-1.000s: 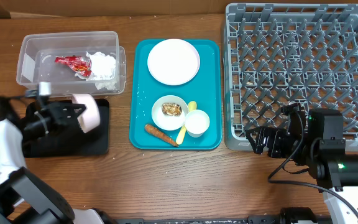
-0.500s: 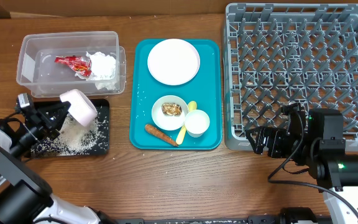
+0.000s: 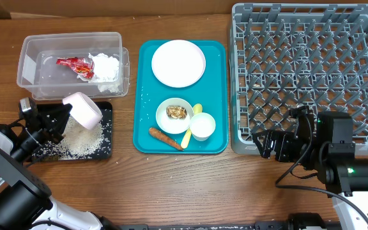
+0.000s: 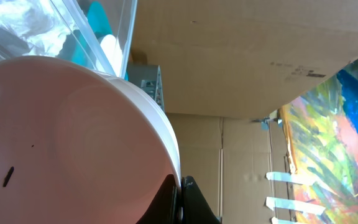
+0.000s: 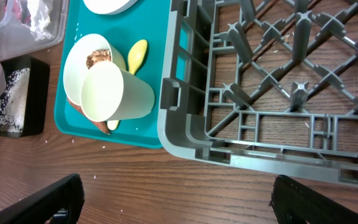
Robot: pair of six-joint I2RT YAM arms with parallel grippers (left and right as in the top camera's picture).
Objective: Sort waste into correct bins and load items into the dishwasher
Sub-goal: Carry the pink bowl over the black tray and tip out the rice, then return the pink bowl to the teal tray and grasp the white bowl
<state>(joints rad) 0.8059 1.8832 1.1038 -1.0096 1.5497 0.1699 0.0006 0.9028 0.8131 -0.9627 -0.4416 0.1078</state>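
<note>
Overhead — left gripper (image 3: pixel 64 116) holds bowl (image 3: pixel 83 108) tilted over black tray (image 3: pixel 107 145)

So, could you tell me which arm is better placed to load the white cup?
Right: the right gripper is open and nearer the white cup; the left gripper holds a bowl.

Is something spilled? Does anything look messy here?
Yes: white rice grains lie scattered loose over the black tray. They are below a pale pink bowl that the left hand holds tipped on its side. Nothing else stands out.
</note>
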